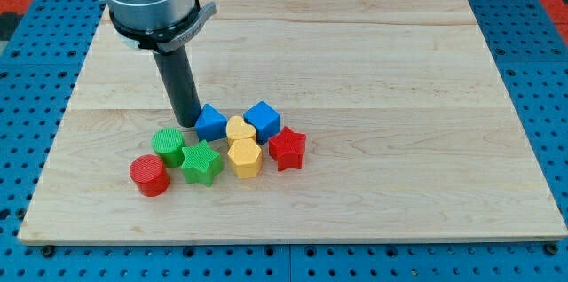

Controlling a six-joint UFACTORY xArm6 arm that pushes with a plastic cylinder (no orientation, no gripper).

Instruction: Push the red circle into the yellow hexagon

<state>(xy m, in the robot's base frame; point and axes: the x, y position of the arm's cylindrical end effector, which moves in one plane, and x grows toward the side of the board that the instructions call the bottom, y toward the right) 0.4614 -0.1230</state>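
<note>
The red circle point(149, 175) lies low at the view's left on the wooden board point(355, 69). The yellow hexagon point(244, 158) lies to its right, with the green star point(201, 162) between them. My tip point(188, 122) stands above the cluster, touching or nearly touching the left side of a blue block point(211, 123) and just above the green circle point(168, 146). My tip is up and to the right of the red circle, apart from it.
A yellow heart point(239, 129) sits above the hexagon. A blue cube point(262, 121) lies at the cluster's upper right. A red star point(287, 149) lies right of the hexagon. The board's edges border a blue pegboard point(35, 96).
</note>
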